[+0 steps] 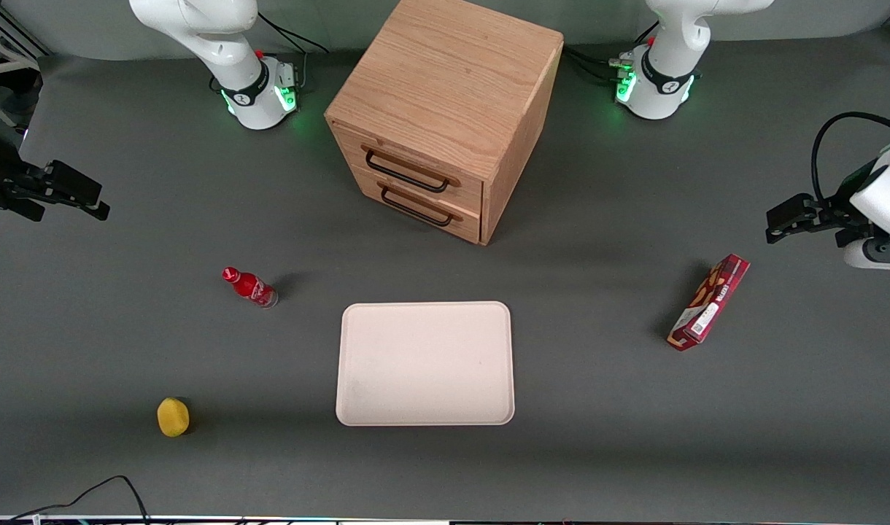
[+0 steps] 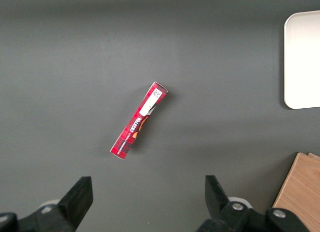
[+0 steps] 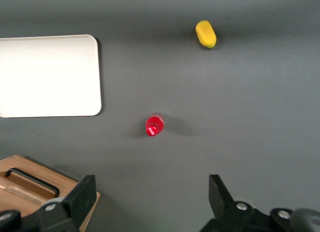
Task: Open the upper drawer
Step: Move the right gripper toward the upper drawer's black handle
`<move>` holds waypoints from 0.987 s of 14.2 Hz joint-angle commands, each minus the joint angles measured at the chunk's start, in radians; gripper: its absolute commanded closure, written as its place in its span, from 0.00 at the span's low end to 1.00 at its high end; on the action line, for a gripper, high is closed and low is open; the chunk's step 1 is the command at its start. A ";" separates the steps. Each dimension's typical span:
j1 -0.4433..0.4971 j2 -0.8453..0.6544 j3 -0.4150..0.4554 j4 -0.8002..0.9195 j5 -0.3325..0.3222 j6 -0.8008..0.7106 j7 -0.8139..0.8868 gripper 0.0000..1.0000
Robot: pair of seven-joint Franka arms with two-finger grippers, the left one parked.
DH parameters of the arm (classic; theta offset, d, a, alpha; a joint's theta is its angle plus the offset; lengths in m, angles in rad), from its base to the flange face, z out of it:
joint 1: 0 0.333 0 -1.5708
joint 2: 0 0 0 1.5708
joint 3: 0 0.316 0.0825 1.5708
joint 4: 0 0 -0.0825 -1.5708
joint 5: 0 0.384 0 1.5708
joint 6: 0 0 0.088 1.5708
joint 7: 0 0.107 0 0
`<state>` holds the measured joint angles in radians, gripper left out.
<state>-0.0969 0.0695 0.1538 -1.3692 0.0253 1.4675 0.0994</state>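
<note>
The grey desk (image 1: 598, 408) is carrying everything here, and the claw (image 1: 69, 195) is hanging above the working arm's end of it, its two fingers (image 3: 80, 197) standing wide apart with nothing between them. The oak cabinet (image 1: 445, 80) is sitting well away from the claw, toward the middle of the desk and farther from the front camera than the tray. Its upper drawer (image 1: 408, 166) is sitting shut, flush with the cabinet face, its black wire handle (image 1: 405, 176) lying just above the lower drawer (image 1: 418, 206). The pale tray (image 1: 424, 363) is lying flat, well apart from the claw and nearer the front camera. The red box (image 1: 709, 302) is lying toward the parked arm's end. The red bottle (image 1: 249, 286) is standing near the claw, above its fingers in the wrist view. The yellow object (image 1: 173, 417) is resting nearer the front camera than the bottle.
</note>
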 commanded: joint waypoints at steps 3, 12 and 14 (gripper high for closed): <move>-0.007 -0.007 -0.002 0.002 0.028 -0.009 -0.023 0.00; 0.019 0.022 0.046 -0.002 0.198 0.019 -0.041 0.00; 0.072 0.041 0.058 -0.016 0.209 0.022 -0.049 0.00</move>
<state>-0.0655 0.0915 0.2095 -1.3750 0.2021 1.4751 0.0755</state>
